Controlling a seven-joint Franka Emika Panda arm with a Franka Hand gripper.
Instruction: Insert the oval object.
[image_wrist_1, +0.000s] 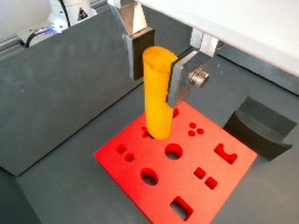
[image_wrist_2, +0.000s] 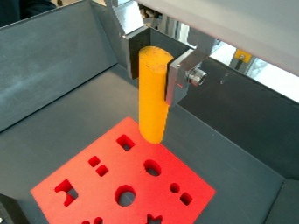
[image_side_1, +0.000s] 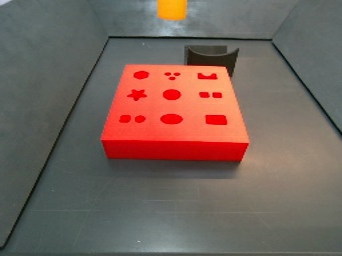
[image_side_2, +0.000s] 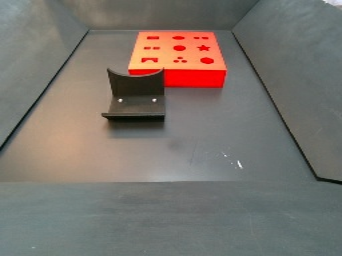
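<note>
One peg | I'm seeing the pincer (image_wrist_2: 163, 66) pinching the oval object (image_wrist_2: 152, 96) upright | its long axis is hanging vertical above the red block (image_side_1: 174, 110) | I'm judging it not yet seated.

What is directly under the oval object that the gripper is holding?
The red block with its shaped holes lies under the oval object, held by the gripper. In both wrist views the peg's lower end hides the spot beneath it.

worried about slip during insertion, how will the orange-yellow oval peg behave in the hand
The oval peg, held upright in the hand above the red block, looks rigid, so unlikely to bend. Its smooth, glossy surface may slip or twist between the fingers.
</note>
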